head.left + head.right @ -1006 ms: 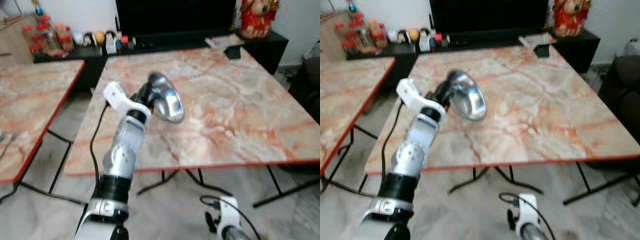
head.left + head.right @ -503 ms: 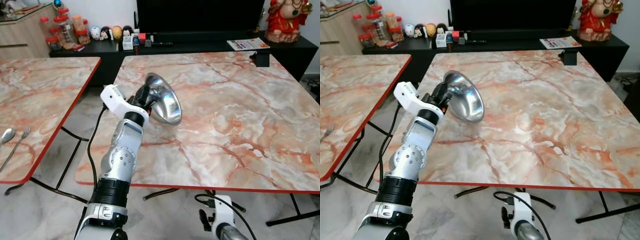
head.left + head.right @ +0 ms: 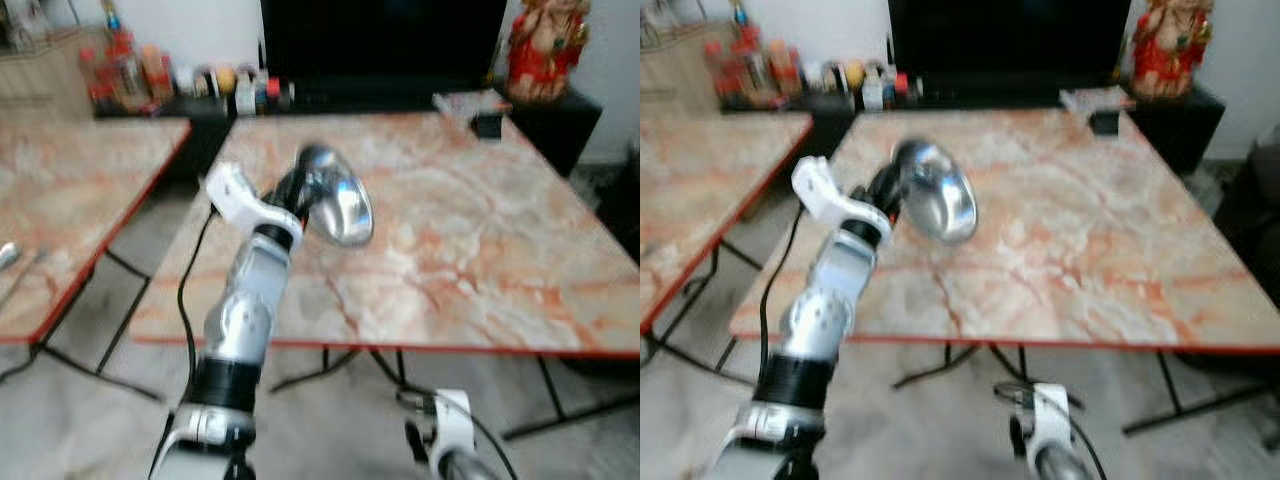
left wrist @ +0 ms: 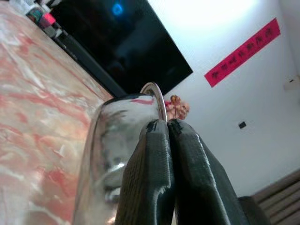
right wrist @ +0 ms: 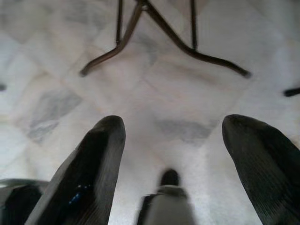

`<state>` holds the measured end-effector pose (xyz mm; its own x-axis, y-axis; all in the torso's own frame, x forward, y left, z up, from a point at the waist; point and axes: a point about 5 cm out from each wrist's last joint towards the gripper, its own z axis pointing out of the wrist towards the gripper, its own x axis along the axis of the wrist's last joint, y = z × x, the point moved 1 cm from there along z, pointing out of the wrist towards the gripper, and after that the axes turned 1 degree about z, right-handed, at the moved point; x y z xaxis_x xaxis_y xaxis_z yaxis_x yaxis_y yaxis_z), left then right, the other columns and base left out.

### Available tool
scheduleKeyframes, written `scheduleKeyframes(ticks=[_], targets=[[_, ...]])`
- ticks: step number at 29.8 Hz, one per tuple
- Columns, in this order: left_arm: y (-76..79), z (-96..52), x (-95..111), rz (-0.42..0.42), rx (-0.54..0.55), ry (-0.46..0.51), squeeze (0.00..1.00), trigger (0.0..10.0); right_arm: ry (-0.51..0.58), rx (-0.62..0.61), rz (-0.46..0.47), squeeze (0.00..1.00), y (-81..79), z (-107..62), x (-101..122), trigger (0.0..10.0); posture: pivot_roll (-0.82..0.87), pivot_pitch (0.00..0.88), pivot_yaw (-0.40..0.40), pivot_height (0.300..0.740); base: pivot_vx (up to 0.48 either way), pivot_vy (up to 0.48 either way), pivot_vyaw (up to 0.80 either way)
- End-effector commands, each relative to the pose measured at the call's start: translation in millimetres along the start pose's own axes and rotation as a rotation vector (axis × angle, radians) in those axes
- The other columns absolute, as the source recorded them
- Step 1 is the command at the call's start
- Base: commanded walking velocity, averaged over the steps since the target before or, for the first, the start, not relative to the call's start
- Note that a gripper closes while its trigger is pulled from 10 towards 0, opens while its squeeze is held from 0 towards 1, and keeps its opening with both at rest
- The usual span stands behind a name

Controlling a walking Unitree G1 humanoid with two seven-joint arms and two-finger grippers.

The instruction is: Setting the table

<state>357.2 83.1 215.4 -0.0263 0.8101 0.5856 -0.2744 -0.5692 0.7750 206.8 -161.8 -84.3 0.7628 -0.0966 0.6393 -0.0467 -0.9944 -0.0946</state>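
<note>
A shiny steel bowl (image 3: 335, 200) hangs tilted above the left part of the marble table (image 3: 470, 250), its hollow facing right. My left gripper (image 4: 166, 124) is shut on the steel bowl's rim, the two black fingers (image 4: 150, 173) pressed together over the edge. The left arm (image 3: 245, 310) reaches up from the bottom of the eye views. My right gripper (image 5: 171, 150) hangs low beside the table, open, pointing at the floor with nothing between its fingers. Its wrist (image 3: 450, 450) shows at the bottom edge of the eye views.
A second marble table (image 3: 60, 210) stands to the left, with cutlery (image 3: 8, 258) at its near edge. Behind are a black TV cabinet (image 3: 380, 95) with jars and small items, and a red figurine (image 3: 545, 45). Table legs (image 5: 154, 28) cross the tiled floor below.
The whole picture has shifted and blurred, so the camera has moved. The bowl stays clamped in the left gripper at about the same place over the table.
</note>
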Motion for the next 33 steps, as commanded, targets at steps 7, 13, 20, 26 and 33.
scheduleKeyframes(ticks=[7, 13, 20, 26, 33], targets=[[20.0, -1.2, -23, -0.097, -0.025, -0.026, 0.00, 10.0, 0.013, -0.013, -0.015, 0.00, 7.1, 0.2, 6, 10.0, -0.02, 0.000, 0.012, 0.732, 0.000, -0.345, 0.00], [3.2, -2.3, -21, -0.140, 0.038, -0.024, 0.00, 10.0, 0.015, -0.011, -0.019, 0.00, 6.9, 0.4, 7, 10.0, -0.02, 0.000, 0.010, 0.732, 0.000, -0.054, 0.00], [-23.5, -9.3, -21, -0.364, 0.114, -0.022, 0.00, 10.0, 0.013, -0.007, -0.020, 0.00, 5.9, 0.5, 6, 10.0, -0.02, 0.000, 0.011, 0.732, 0.000, 0.000, 0.00], [-35.2, -13.8, -28, -0.446, 0.147, -0.028, 0.00, 10.0, 0.012, -0.004, -0.020, 0.00, 5.0, 0.6, 6, 10.0, -0.02, 0.000, 0.014, 0.732, 0.000, 0.000, 0.00], [-40.3, -14.9, -33, -0.419, 0.153, -0.063, 0.00, 10.0, 0.012, -0.003, -0.018, 0.00, 3.8, 0.7, 6, 10.0, -0.02, 0.000, 0.018, 0.732, 0.000, 0.000, 0.00]])
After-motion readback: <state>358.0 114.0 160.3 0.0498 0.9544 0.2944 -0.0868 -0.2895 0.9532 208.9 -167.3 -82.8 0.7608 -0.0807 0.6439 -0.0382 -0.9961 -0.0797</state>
